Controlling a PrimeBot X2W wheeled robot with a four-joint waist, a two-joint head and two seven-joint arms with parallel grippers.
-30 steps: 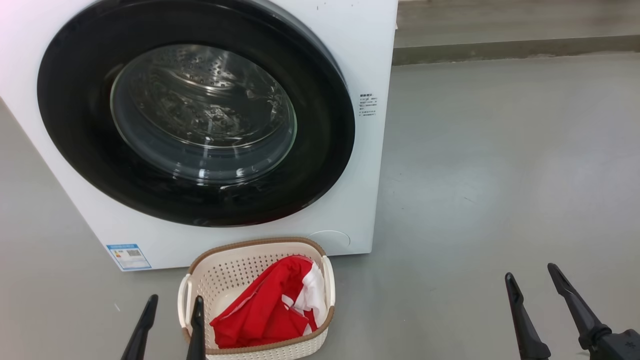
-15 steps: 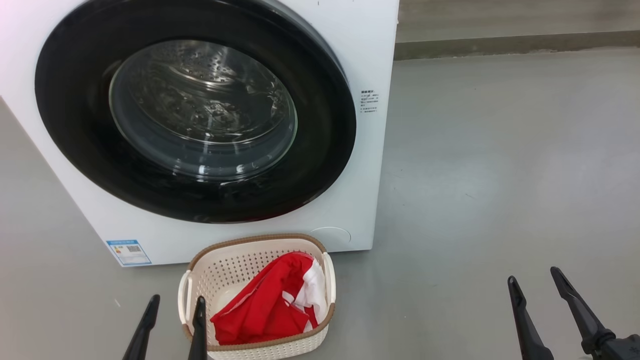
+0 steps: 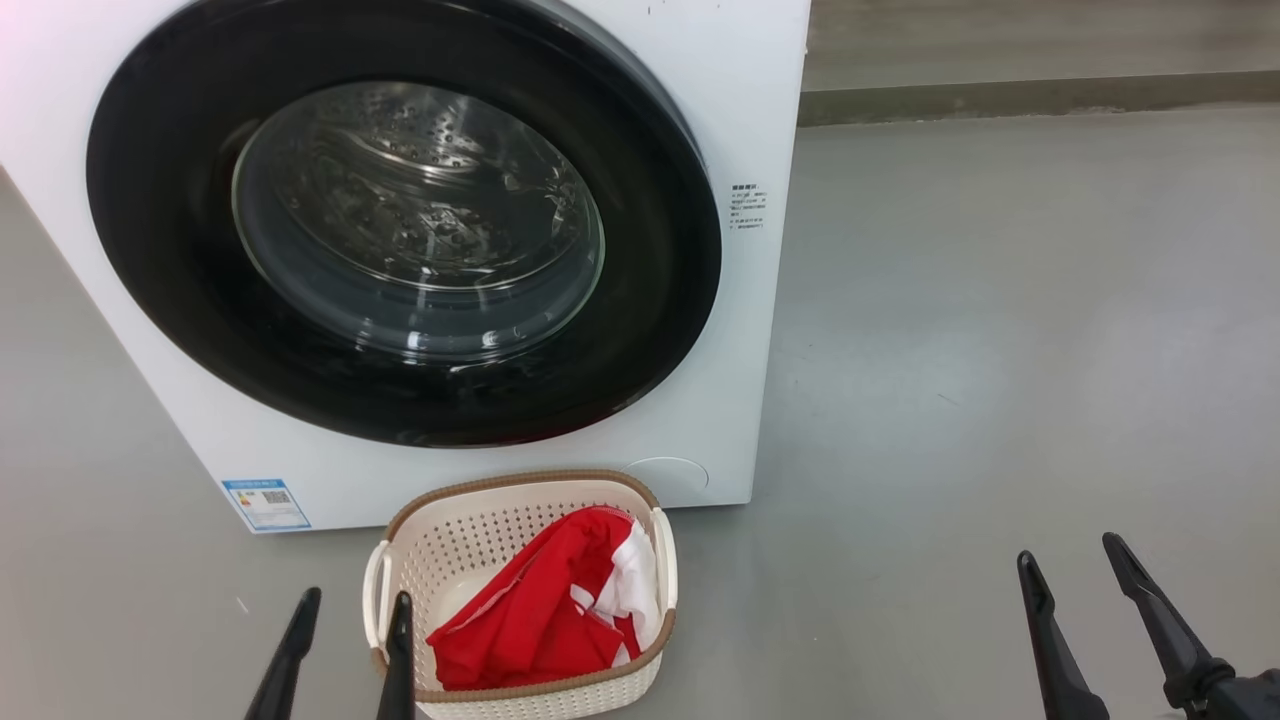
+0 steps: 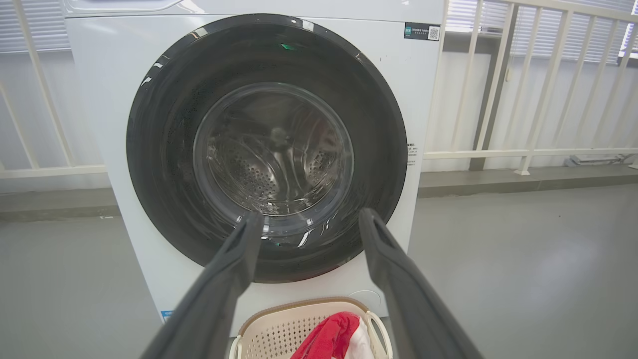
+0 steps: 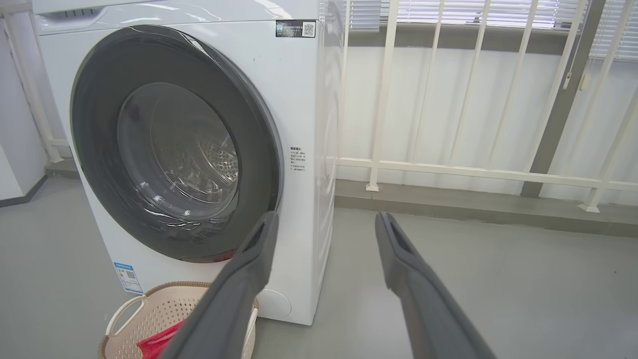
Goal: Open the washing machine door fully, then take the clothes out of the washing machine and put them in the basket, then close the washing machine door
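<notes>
Left gripper (image 3: 355,600): lower left of the head view, two dark fingers spread wide, nothing between them; one finger crosses the basket's left wall in that view, contact not discernible. Right gripper (image 3: 1068,550): lower right of the head view, fingers likewise spread wide and empty, over bare floor, well apart from the basket. Basket (image 3: 520,482): cream perforated plastic, brown woven-look rim, white side handles; bottom centre of the head view, standing on the floor just in front of the washer's lower edge. Clothes (image 3: 540,620): red fabric with a white panel, bundled inside the basket toward its right half, perforated wall and smooth floor showing at the left. Washing machine (image 3: 745,90): white front-loader, upper left and centre of the head view. Blue label sticker (image 3: 265,503): lower left corner of the washer front. Round access cover (image 3: 665,475): lower right corner of the front, just behind the basket. Washing machine door (image 3: 170,260): glossy black ring, lying flush against the front, closed. Glass window (image 3: 420,220): bulging clear bowl at the door's centre; the perforated steel drum shows through it. Small printed label (image 3: 747,207): on the white front, right of the door. Floor (image 3: 1000,320): smooth grey. Low kerb (image 3: 1000,100): upper right of the head view. White railing (image 5: 468,172): behind the kerb in the right wrist view.
</notes>
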